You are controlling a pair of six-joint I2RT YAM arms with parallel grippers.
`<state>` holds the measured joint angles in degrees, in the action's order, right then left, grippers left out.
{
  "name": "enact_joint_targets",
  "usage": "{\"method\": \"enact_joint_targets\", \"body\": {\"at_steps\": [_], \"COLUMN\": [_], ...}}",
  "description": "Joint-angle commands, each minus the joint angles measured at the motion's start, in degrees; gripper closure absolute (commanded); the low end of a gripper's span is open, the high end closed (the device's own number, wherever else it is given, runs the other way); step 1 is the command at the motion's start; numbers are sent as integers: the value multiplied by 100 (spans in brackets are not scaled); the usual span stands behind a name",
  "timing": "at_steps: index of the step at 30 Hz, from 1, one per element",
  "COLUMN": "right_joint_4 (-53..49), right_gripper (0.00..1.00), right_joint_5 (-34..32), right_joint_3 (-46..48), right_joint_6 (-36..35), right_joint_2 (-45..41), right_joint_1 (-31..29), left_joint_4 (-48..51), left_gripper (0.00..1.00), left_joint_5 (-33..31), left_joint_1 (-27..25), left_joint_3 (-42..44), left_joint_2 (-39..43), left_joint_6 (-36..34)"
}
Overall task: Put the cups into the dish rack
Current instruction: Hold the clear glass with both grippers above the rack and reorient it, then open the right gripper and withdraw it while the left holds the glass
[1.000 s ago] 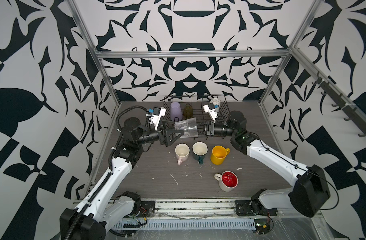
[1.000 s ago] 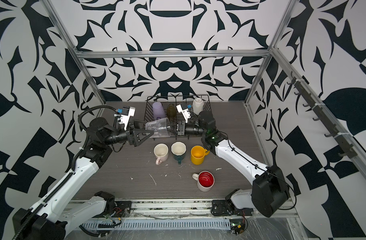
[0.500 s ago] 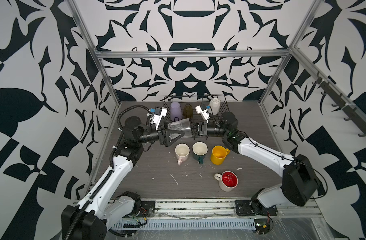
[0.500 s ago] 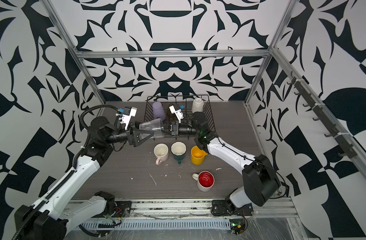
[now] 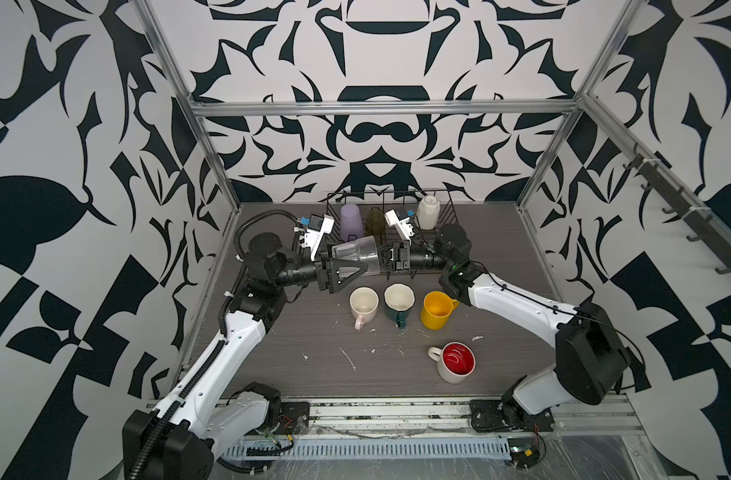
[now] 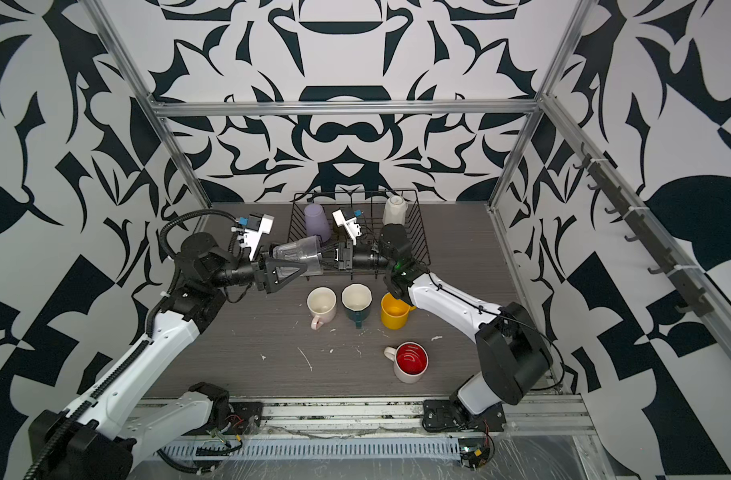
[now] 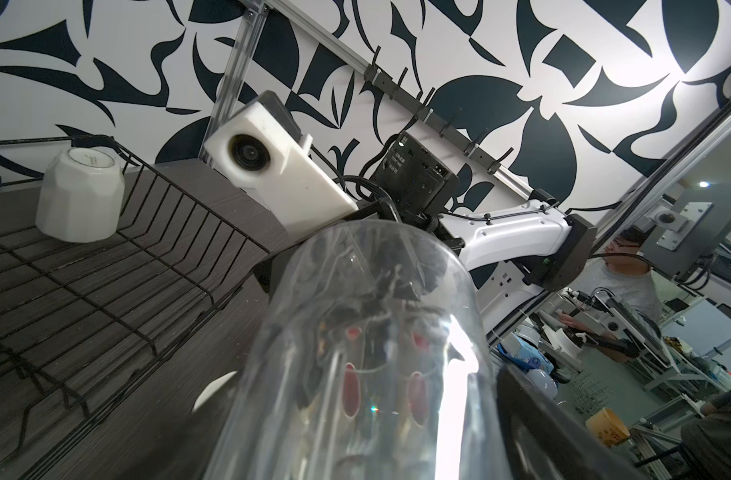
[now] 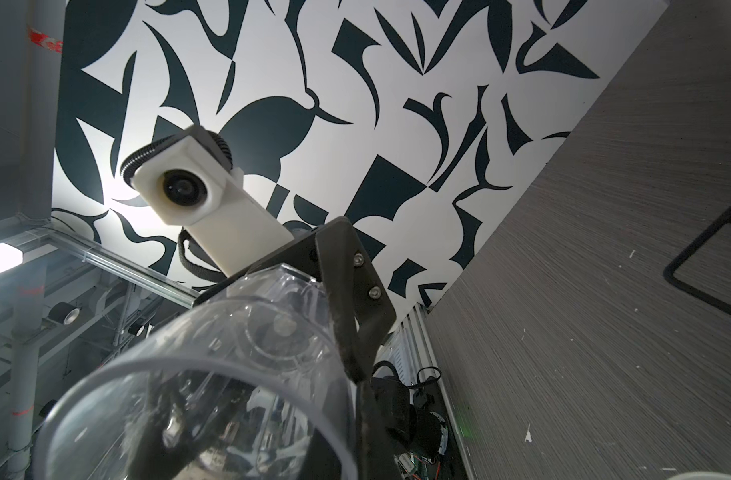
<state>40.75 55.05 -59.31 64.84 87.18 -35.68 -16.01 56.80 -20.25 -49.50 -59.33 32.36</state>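
Note:
A clear glass [image 5: 352,252] [image 6: 296,254] hangs on its side in the air in front of the dish rack [image 5: 447,216] [image 6: 418,226]. My right gripper [image 5: 382,259] [image 6: 327,257] is shut on its rim. My left gripper [image 5: 347,267] [image 6: 291,267] straddles the glass's base end, one finger [image 8: 347,299] lying along its wall; whether it presses does not show. Upside down in the rack stand a lilac tumbler [image 5: 350,222], an olive glass [image 5: 375,222] and a white faceted mug [image 5: 428,212] [image 7: 81,195]. On the table stand pink [image 5: 363,305], dark green [image 5: 398,301], yellow [image 5: 436,309] and red-lined [image 5: 457,361] mugs.
The three mugs in a row stand right below the held glass, in front of the rack's front edge. The red-lined mug stands alone nearer the front right. White specks dot the grey tabletop [image 5: 313,357]. Patterned walls close in the back and both sides.
My right gripper has carried the clear glass leftward until its base end sits between my left gripper's jaws. Those jaws have narrowed a little around it.

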Motion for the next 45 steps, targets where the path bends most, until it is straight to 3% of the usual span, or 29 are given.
{"method": "enact_joint_targets", "body": {"at_steps": [1,4,8,11,16,25,31,34,39,43,45], "right_joint_4": [293,254,201,179,-10,-263,-356,-580,-2309,-4411,-4920], "right_gripper": [100,100,100,100,84,63,58,56,52,41,37], "right_joint_5": [-174,-191,-211,-224,-277,-449,-544,-615,-1129,-2319,-2822], "right_joint_3": [-274,-271,-274,-274,-250,-153,8,140,154,-151,-195], "right_joint_6": [76,68,30,27,-95,-274,-285,-388,-1506,-2882,-3258], "right_joint_2": [14,10,2,3,-71,-239,-431,-636,-1321,-1960,-2243], "right_joint_1": [-44,-41,-37,-44,-22,42,234,443,743,792,800], "left_joint_4": [-196,-177,-51,40,269,511,812,1419,2447,3271,3631], "left_gripper": [14,27,63,75,100,100,100,100,100,100,100], "left_joint_5": [455,455,366,247,32,-391,-630,-984,-1634,-2299,-2605], "left_joint_1": [-93,-93,-93,-87,-91,-93,-93,-89,-91,-93,-91], "left_joint_3": [-201,-217,-251,-254,-280,-271,-356,-575,-1058,-1516,-1774], "left_joint_2": [115,123,154,212,331,665,678,627,407,93,-123], "left_joint_6": [25,16,-51,-137,-294,-594,-728,-1006,-1416,-1615,-1625]}}
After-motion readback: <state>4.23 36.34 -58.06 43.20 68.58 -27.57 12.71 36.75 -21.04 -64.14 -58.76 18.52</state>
